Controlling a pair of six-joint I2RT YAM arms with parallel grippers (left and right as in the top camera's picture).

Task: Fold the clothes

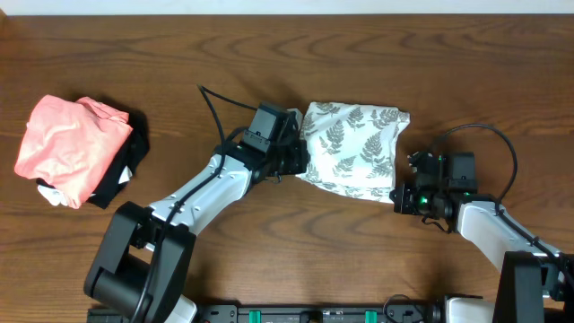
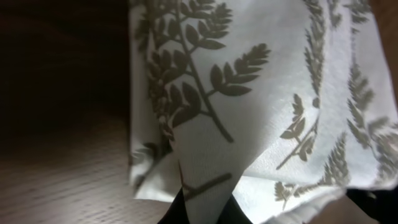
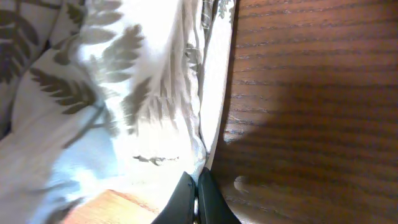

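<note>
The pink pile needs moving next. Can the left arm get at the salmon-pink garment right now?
Probably not as it stands: bare table leads to the pink garment, but the left gripper has its jaws shut on the fern-print garment.

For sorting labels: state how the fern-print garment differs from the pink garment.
The fern-print garment is white with grey leaves; the pink garment is plain salmon. The fern-print garment lies centrally, the pink garment far left atop a black cloth. Both are crumpled fabric bundles.

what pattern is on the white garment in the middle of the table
The garment is white with grey fern leaves all over; clearest in the left wrist view.
</note>
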